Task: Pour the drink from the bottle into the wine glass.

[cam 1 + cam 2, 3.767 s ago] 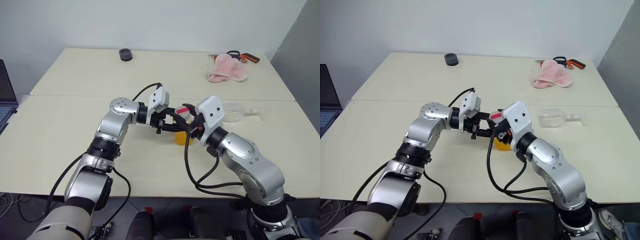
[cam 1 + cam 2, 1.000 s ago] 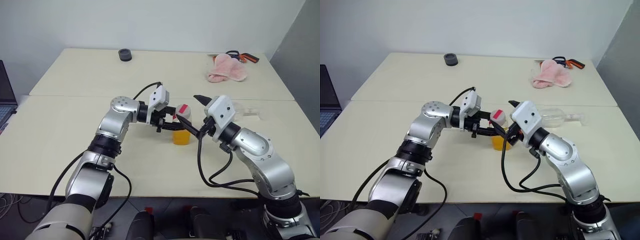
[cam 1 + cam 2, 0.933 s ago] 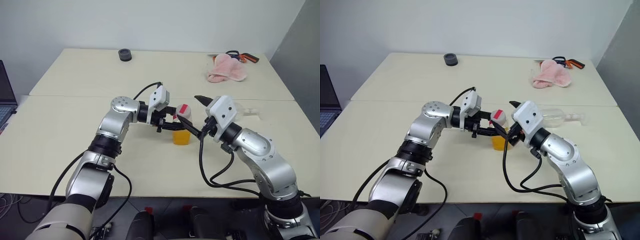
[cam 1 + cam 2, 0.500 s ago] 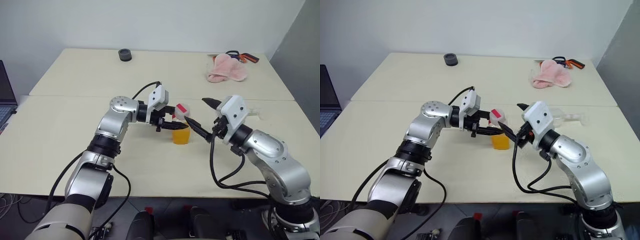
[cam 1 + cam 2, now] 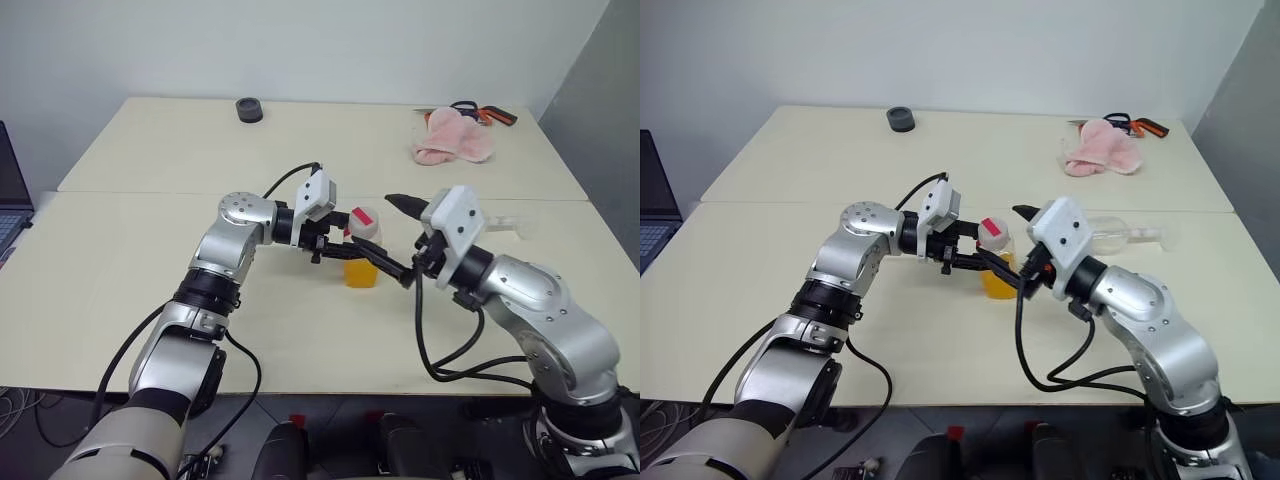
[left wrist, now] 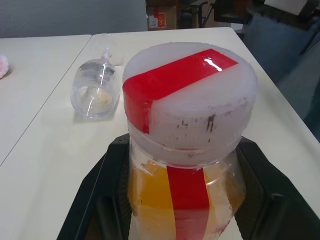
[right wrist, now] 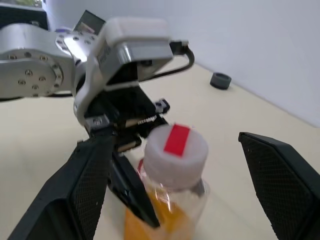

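The bottle (image 5: 364,224), white-capped with a red strip, stands upright near the table's middle. The orange drink (image 5: 361,274) fills its lower part. My left gripper (image 5: 345,250) is shut on the bottle's body below the cap, and its black fingers (image 6: 102,192) press both sides. My right gripper (image 5: 383,231) is open on the bottle's right. Its wide-spread fingers (image 7: 87,182) straddle the cap (image 7: 176,148) without touching. The wine glass (image 6: 95,90) (image 5: 1122,232) lies on its side on the table behind my right wrist.
A pink cloth (image 5: 452,138) and an orange-and-black tool (image 5: 487,112) lie at the far right of the table. A small black round object (image 5: 250,108) sits at the far edge. A laptop (image 5: 8,190) is at the left border.
My right gripper, close around the cap a few seconds ago, has opened. It drew off to the right, then came back toward the bottle. The left gripper and bottle have not moved.
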`<state>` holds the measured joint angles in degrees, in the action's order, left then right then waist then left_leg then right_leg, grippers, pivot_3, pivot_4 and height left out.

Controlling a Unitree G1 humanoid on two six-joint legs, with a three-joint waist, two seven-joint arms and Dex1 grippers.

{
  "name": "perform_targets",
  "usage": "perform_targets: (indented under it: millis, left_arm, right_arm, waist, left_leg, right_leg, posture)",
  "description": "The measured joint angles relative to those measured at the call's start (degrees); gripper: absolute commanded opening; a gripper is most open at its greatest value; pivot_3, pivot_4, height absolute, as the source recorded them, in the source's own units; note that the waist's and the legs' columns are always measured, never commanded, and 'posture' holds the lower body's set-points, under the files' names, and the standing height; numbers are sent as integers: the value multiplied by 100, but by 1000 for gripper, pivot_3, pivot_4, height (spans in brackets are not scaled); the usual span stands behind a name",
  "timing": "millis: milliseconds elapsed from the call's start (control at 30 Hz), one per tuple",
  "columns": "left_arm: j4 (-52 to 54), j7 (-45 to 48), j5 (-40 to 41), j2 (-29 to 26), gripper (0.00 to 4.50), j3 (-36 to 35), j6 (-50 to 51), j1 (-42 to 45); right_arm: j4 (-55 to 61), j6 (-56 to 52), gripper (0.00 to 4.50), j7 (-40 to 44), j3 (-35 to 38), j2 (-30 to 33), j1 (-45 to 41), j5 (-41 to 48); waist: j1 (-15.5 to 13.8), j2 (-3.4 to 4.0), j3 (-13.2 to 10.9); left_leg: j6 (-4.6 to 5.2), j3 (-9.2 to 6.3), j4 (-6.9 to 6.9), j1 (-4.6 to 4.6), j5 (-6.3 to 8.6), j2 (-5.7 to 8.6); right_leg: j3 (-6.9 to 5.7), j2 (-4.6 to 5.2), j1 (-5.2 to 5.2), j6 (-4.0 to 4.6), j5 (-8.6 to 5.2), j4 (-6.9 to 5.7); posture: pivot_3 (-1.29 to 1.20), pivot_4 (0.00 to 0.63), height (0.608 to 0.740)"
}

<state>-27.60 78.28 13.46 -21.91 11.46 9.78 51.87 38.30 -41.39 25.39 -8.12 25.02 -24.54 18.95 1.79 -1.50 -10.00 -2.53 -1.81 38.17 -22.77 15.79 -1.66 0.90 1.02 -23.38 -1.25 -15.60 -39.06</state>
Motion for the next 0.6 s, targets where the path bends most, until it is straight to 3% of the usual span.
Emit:
perform_targets:
  millis: [233, 600]
  left_arm:
    - [-1, 2, -1, 1, 2174, -1, -3, 1]
    - [-1, 7, 0, -3, 2174, -1, -3, 1]
  right_arm:
    - [-419, 296, 4208, -130, -444, -192, -209, -476]
    - [-671, 465, 4208, -194, -411, -325, -212, -706]
  waist:
    - [-2, 0, 0]
    - [-2, 0, 0]
  left_leg:
    - [0, 1, 0, 0, 0, 0]
    - [0, 1, 0, 0, 0, 0]
  right_leg:
    - [0, 1, 0, 0, 0, 1]
    - [0, 1, 0, 0, 0, 0]
  posture:
    - [0, 150, 740]
    - [0, 150, 740]
